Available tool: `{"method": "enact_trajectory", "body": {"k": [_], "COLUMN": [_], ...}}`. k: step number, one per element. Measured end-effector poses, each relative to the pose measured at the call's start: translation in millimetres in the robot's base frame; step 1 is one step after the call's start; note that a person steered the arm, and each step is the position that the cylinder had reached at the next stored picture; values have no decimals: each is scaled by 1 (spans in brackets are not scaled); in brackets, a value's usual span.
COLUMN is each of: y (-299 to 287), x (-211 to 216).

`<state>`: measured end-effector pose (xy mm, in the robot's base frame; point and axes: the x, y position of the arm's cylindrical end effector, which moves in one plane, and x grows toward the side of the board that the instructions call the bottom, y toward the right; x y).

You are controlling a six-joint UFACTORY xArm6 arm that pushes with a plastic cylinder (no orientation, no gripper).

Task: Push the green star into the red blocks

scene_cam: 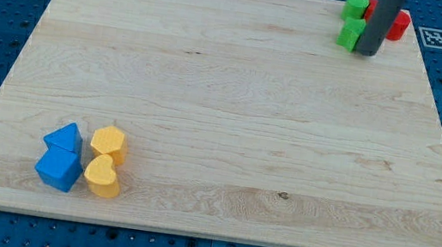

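The green star [349,34] lies near the board's top right corner, just below a green cylinder [356,5]. The dark rod stands against the star's right side and hides part of it. My tip [366,53] rests on the board at the star's lower right. The red blocks [399,25] sit on either side of the rod, mostly hidden behind it; only one rounded red block shows clearly. The star is close to them, but whether it touches them is hidden by the rod.
The wooden board [224,98] lies on a blue pegboard. Two blue blocks [59,157] and two yellow blocks [105,160] cluster at the bottom left. A black-and-white marker tag [435,37] lies off the board's top right edge.
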<state>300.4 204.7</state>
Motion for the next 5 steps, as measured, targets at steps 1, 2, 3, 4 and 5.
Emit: {"method": "enact_trajectory", "body": {"k": [1,2,3,4,5], "y": [-5,-38,-48,-30,1], "x": [25,48,32,19,19]}}
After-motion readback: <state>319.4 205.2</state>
